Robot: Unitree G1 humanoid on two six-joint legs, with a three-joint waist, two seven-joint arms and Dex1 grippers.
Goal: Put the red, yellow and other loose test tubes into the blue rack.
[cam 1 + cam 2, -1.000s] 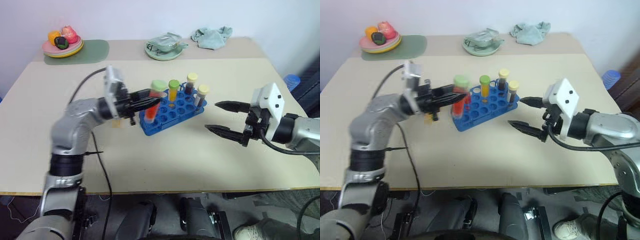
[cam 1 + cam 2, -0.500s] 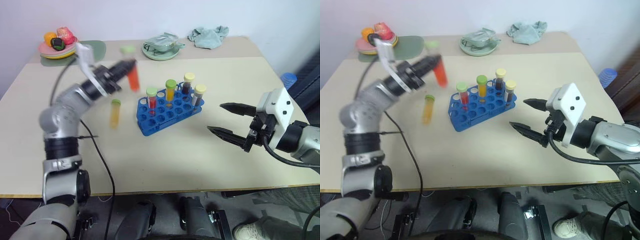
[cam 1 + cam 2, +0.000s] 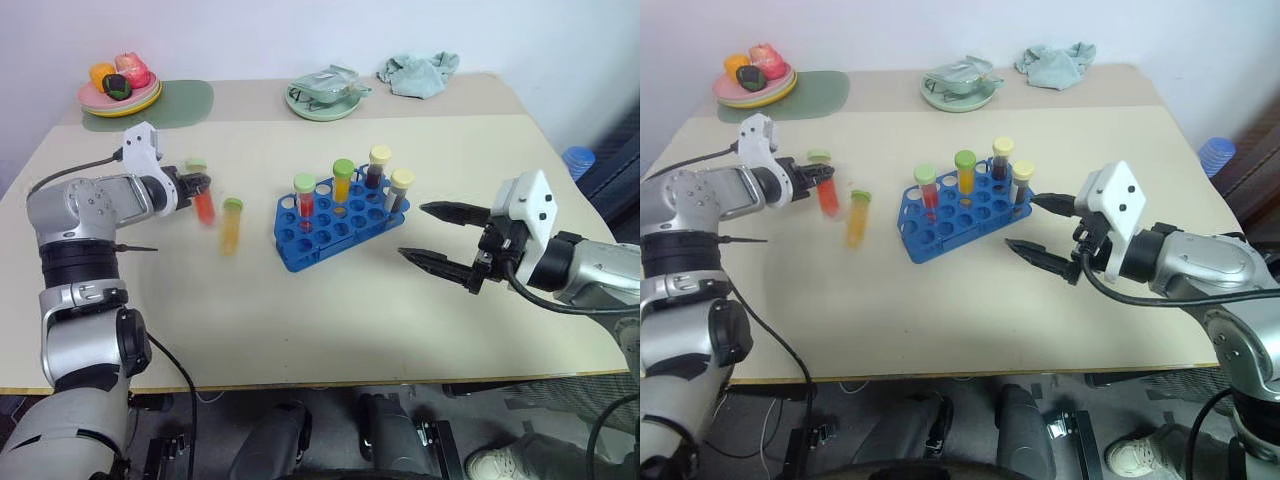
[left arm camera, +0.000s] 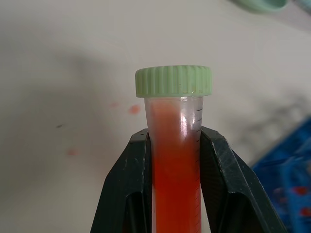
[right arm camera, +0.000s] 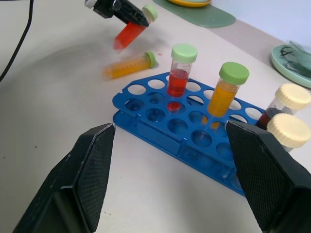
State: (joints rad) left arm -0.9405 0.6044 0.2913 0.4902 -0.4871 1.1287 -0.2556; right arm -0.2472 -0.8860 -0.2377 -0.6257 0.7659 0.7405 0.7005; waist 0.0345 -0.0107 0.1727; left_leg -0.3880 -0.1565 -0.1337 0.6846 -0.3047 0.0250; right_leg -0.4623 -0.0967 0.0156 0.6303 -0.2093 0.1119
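Left gripper (image 3: 203, 187) is clamped tight on the red tube (image 3: 204, 206), up off the table (image 3: 300, 300) and out to the left of the rack (image 3: 340, 225). In the left wrist view you can see both black fingers (image 4: 127, 179) pressing the clear wall of that tube just below its green cap (image 4: 173, 81), with the reddish-orange liquid showing between them. The tube hangs cap uppermost and slightly tilted, clear of the tabletop.

Just beside it, the yellow tube (image 3: 231, 225) lies flat on the table, between the left gripper and the rack, touching neither. Its green cap points toward the far side of the table.

The rack sits mid-table, angled, and already has four tubes standing upright in it: a red one with a green cap (image 3: 304, 198), a yellow-orange one with a green cap (image 3: 342, 183), and two dark ones with pale-yellow caps (image 3: 376, 167).

Right gripper (image 3: 437, 237) floats to the right of the rack, jaws spread wide, nothing between them. Its two fingers (image 5: 92, 174) frame the rack in the right wrist view, near it but not touching.
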